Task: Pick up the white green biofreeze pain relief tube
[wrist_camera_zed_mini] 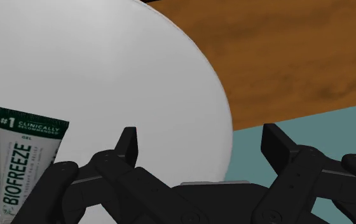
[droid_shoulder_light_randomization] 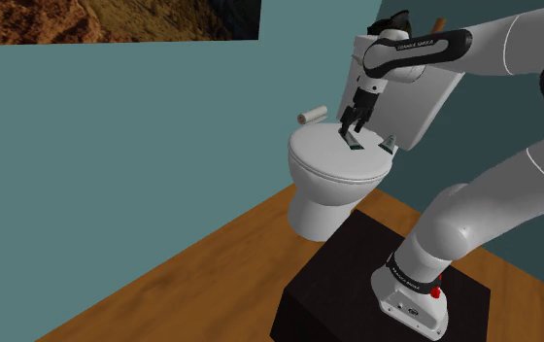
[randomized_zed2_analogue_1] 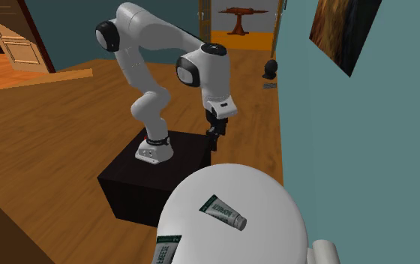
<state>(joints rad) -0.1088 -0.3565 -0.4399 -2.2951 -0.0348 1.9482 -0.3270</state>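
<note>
White-green tube lies just outside the tool's parted fingers.

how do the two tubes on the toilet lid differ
The middle tube lies near the centre of the lid; the rim tube lies at its edge, on the second exterior view's left.
The middle tube shows whole, cap included; the rim tube is cut by the picture's edge.
In the shoulder view the hand hangs nearer the middle tube than the rim tube.
Both are white with a dark green band.
</note>
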